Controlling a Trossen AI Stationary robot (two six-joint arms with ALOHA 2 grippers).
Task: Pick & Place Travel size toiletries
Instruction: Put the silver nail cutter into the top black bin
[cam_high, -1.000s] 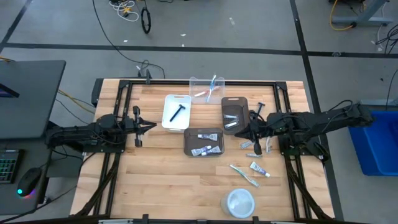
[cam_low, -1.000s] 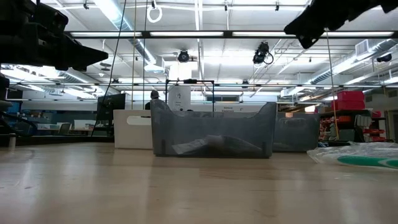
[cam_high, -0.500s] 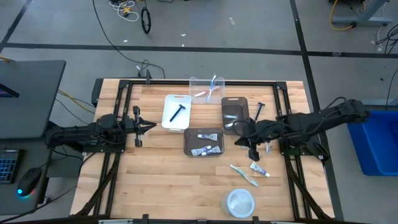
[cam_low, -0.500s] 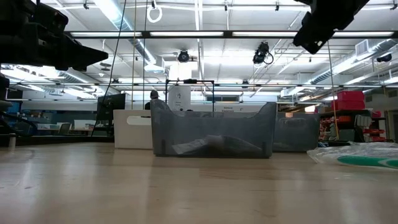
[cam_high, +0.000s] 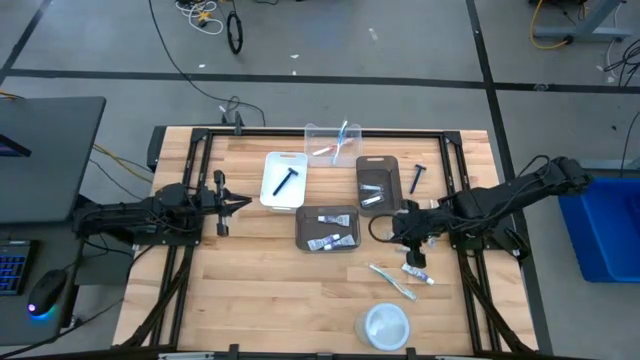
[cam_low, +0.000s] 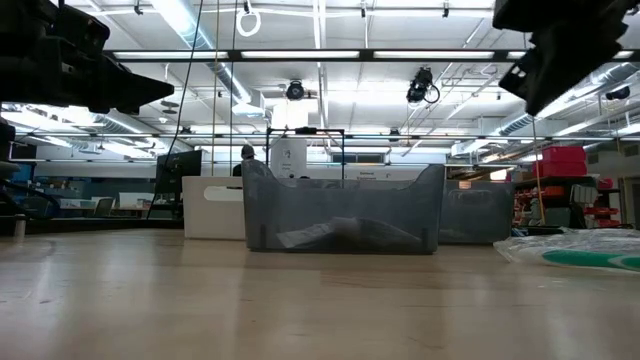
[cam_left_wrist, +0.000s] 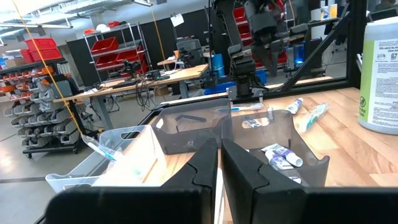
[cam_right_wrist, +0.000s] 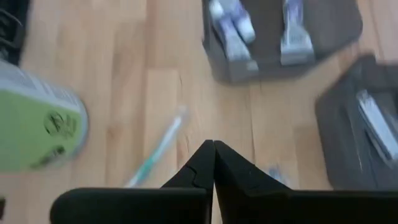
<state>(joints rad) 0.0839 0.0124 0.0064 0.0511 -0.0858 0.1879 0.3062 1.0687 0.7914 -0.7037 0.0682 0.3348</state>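
In the high view the right gripper (cam_high: 410, 243) sits at centre right of the frame, fingers pressed together with nothing between them, hanging over bare wood just above a small toothpaste tube (cam_high: 417, 273) and right of the dark grey bin (cam_high: 327, 229). One second ago this arm lay higher in the frame, alongside the tall dark bin (cam_high: 377, 183), with loose tubes under and beside its fingers; since then it has swung down, and the black razor (cam_high: 416, 178) it covered now lies plain to see on the wood right of that bin. The teal toothbrush (cam_high: 392, 281) lies where it did before, lower centre right, above the round white tub (cam_high: 386, 324). More tubes rest inside the dark grey bin, a second razor in the white bin (cam_high: 283, 180), toothbrushes in the clear bin (cam_high: 333, 142) at top centre, all unchanged. In the right wrist view the closed fingers (cam_right_wrist: 205, 163) point down at the wood beside the toothbrush (cam_right_wrist: 155, 148). The left gripper (cam_high: 222, 207) at middle left has not moved, its fingers (cam_left_wrist: 239, 165) nearly touching and empty.
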